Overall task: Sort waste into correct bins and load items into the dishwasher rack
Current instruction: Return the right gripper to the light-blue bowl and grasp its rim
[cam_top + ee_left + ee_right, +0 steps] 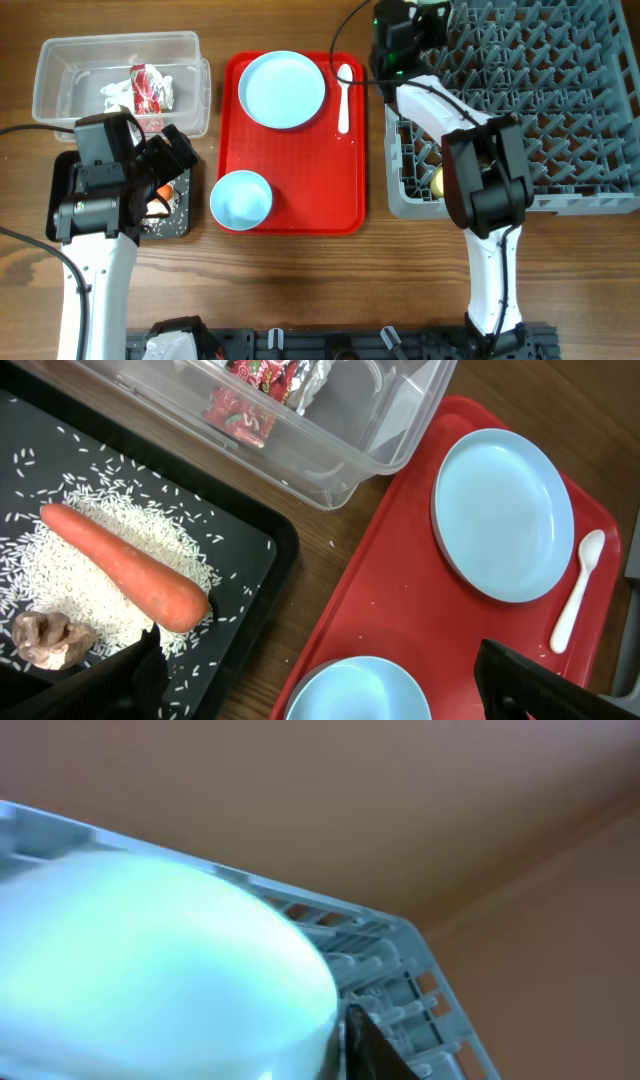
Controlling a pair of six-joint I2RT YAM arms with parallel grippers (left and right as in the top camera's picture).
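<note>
Surveying from the near edge of the surface (300, 290) outward, the left hand (175, 165) hangs over the black tray (283, 545) with its jaws spread wide and nothing between them. A light blue bowl (240, 198) sits upright on the near left corner of the red tray (345, 200), just beside that hand on its right. The left arm is clearly the nearer one to it, but a reach back across from the rack by the right arm looks like what the next pick-up calls for. Under the hand, the carrot (120, 565) lies on a drift of rice grains (60, 570), its long axis slanting across the black tray, with a small brownish lump (45, 640) beside it. Farther out on the red tray lie the light blue plate (283, 90) and the white spoon (343, 95), handle pointing toward the robot. The clear tub (60, 60) beyond holds the red wrapper (150, 88) and white tissue (115, 95). Farthest, the right hand (400, 45) reaches the far left corner of the dishwasher rack (560, 100). A second light blue bowl (150, 970) fills its wrist view, close against the rack's corner. Whether that hand is clenched on the bowl or has released it cannot be told.
</note>
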